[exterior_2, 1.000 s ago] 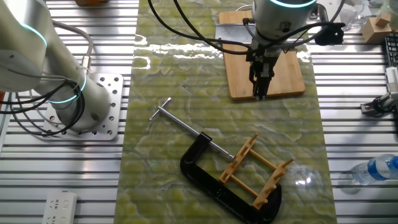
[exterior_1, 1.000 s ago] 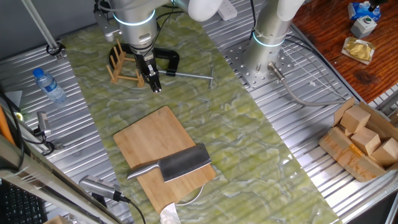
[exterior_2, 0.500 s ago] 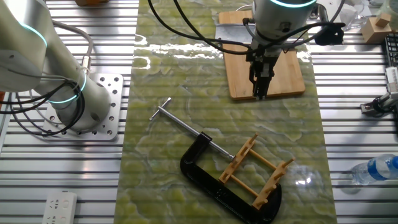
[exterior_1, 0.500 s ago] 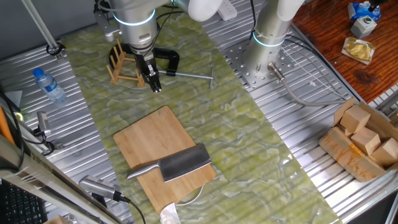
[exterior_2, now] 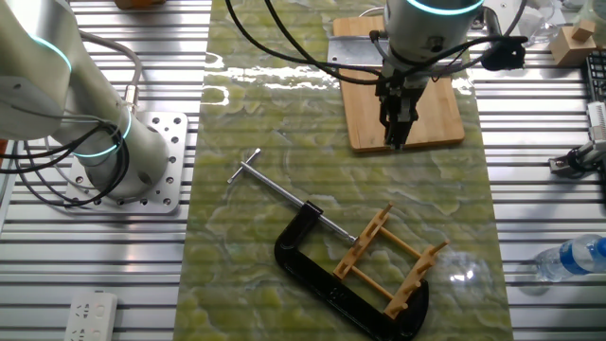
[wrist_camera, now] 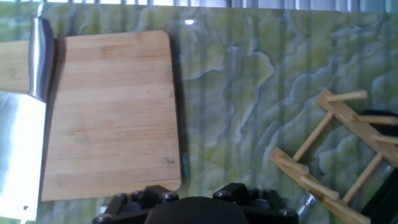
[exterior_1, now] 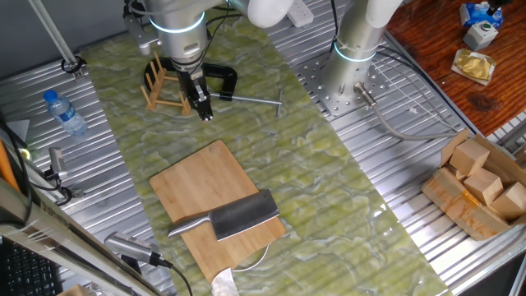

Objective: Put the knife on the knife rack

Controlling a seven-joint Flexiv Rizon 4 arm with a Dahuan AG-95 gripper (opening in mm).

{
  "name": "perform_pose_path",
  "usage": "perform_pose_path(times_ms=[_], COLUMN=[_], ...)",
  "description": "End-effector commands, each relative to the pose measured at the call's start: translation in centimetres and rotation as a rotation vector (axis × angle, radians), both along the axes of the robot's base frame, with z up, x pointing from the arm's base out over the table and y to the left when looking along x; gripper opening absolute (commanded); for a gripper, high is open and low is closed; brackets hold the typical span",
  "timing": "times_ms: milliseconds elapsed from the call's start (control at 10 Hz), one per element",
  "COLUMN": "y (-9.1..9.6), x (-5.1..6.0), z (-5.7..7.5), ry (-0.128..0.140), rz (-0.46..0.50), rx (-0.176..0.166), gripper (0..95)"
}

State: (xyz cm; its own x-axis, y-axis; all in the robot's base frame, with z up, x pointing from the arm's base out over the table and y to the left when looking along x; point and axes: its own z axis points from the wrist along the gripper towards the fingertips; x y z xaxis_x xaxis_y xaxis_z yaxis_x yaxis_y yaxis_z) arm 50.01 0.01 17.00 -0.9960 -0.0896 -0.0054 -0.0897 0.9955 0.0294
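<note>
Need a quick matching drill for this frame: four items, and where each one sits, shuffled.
Items:
1. knife
2. rack
3. water bottle
4. wooden blocks

Places:
A. in a cardboard box at the table's edge
B. on the bamboo cutting board
C. on bare metal slats beside the green mat
D. on the green mat, against the black C-clamp

Pairs: 1-B, 2-D, 3-C, 4-A

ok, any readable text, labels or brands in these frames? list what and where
None readable.
Water bottle: label too small to read.
Blue package on the wooden desk: print blurred.
Knife, knife rack, cutting board: no markings visible.
</note>
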Motion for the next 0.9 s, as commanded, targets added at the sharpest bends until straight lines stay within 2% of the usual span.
perform_pose_path(times_ms=[100,900], y=[-0.01,-0.01], x=[-0.01,-0.01], z=[0.00,0.00], ry=[0.007,0.015], rz=[0.071,0.058], rx=[0.035,0.027], gripper=[0.0,0.0])
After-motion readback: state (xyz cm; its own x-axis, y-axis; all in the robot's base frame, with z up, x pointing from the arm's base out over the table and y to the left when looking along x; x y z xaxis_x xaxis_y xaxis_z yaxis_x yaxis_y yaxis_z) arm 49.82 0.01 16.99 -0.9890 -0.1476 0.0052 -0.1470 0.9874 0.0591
